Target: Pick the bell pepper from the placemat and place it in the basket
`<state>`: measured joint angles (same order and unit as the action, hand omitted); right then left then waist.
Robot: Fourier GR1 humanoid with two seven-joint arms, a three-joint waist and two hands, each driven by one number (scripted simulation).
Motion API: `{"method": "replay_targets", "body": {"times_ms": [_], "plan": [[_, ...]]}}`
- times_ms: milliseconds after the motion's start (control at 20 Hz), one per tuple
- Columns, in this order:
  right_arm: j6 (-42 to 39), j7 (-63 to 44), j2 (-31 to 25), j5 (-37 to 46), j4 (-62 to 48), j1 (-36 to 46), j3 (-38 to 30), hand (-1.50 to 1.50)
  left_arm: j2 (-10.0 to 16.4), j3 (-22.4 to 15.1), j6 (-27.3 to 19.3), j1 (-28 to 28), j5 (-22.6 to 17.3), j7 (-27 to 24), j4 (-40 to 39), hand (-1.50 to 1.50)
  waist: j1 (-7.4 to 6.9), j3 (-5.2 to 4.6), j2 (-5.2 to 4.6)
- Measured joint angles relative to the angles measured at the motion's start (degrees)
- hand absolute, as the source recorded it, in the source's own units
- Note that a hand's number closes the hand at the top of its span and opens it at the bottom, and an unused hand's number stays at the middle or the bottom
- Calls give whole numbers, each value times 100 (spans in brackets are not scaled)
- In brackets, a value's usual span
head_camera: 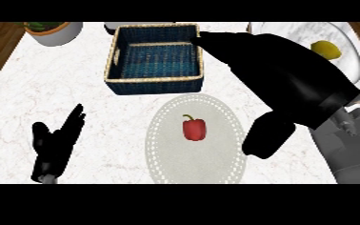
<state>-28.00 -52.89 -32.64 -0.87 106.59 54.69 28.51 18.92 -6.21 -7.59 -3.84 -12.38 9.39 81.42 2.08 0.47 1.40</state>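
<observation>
A red bell pepper (pixel 194 129) with a dark stem lies in the middle of a round white placemat (pixel 169 148) at the lower centre of the counter. Behind it stands a dark blue woven basket (pixel 116 59) with a tan rim, nothing inside. My right hand (pixel 281 71) looms large at the right, raised over the counter, fingers straight and reaching toward the basket's right rear corner; its thumb hangs beside the placemat's right edge. It holds nothing. My left hand (pixel 56 140) rests open at the lower left, fingers up.
A pot with a green plant (pixel 51 31) stands at the back left. A yellow lemon (pixel 326 49) lies on a pale plate (pixel 345 62) at the back right. A dark object peeks out behind the basket (pixel 112 26). The wooden edge shows at far left.
</observation>
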Motion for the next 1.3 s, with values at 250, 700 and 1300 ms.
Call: {"method": "replay_targets", "body": {"times_ms": [250, 700, 1300], "plan": [[-170, -152, -358, -652, 307, -76, -183, -150, 9, 0, 44, -17, 20, 37, 87, 0, -60, 2, -33], [83, -368, -271, -590, 736, -511, 56, -150, -37, -12, 100, -24, 81, 77, 142, 0, -147, 6, -69], [356, 37, 381, 947, 177, -1193, 799, -150, -86, 3, 189, 15, 171, 120, 134, 0, -227, 21, -97]]}}
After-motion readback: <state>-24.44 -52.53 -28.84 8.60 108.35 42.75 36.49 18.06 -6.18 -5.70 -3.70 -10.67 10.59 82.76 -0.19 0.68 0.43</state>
